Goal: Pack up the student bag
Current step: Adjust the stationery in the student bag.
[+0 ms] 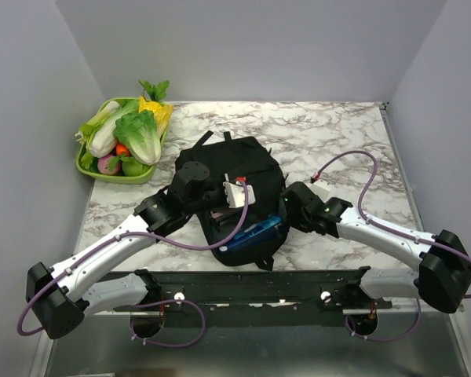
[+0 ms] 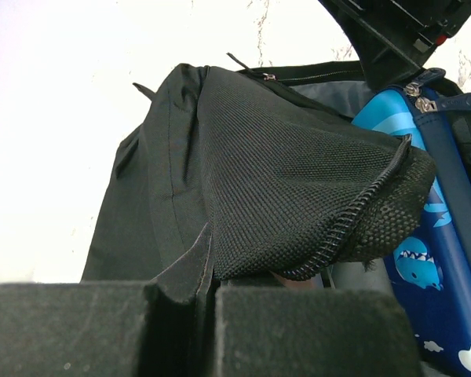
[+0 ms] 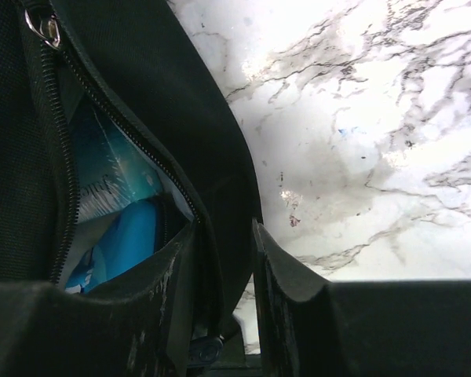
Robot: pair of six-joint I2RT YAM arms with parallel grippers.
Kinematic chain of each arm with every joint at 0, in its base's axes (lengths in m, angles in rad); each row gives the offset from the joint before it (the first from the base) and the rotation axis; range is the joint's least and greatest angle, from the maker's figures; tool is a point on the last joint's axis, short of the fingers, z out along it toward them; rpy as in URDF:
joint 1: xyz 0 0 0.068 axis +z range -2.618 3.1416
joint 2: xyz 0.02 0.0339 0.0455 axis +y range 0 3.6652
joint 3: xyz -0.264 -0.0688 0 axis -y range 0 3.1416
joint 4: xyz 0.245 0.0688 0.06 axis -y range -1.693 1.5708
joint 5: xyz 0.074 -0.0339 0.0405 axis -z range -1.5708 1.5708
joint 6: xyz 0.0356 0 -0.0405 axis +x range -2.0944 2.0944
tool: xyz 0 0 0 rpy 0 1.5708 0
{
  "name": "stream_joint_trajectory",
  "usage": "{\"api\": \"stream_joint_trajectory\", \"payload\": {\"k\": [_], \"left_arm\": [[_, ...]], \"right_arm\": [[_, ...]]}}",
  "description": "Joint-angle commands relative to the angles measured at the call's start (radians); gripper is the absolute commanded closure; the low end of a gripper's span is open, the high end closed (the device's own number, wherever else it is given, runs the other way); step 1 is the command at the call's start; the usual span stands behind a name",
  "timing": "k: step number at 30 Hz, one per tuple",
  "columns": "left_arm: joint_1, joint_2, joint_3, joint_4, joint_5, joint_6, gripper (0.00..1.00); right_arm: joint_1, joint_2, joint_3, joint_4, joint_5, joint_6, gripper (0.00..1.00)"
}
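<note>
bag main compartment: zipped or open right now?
Open. The student bag's zipper teeth stand parted, the left gripper pinches its flap up, and the blue case shows inside the opening.

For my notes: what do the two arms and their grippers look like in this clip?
Both the left arm and right arm have white links with chunky black joint housings. A thin purple cable loops along each. The left gripper and right gripper have blocky matt-black fingers.
</note>
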Motion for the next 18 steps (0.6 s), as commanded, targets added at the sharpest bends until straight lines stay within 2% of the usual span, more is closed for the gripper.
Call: {"api": "stream_joint_trajectory", "payload": {"k": [1, 6, 9, 10, 12, 18], "left_arm": [[-0.009, -0.043, 0.007, 0.084, 0.059, -0.002, 0.99], [-0.010, -0.046, 0.004, 0.081, 0.055, -0.002, 0.98], [-0.010, -0.048, 0.002, 0.083, 0.055, -0.002, 0.98], [-0.009, -0.049, 0.000, 0.081, 0.055, -0.002, 0.98], [-0.009, -0.053, -0.004, 0.084, 0.057, -0.002, 0.98], [-0.009, -0.056, -0.010, 0.089, 0.057, 0.002, 0.98]], "right_arm": [[0.006, 0.017, -0.050, 0.105, -0.082, 0.039, 0.60], [0.016, 0.049, -0.054, 0.194, -0.112, 0.050, 0.64], [0.016, 0.043, 0.021, 0.159, -0.086, 0.017, 0.76], [0.017, 0.034, 0.046, 0.139, -0.069, -0.004, 0.87], [0.016, -0.013, 0.113, 0.084, -0.015, -0.023, 0.99], [0.019, -0.079, 0.290, -0.025, 0.023, -0.142, 0.99]]}}
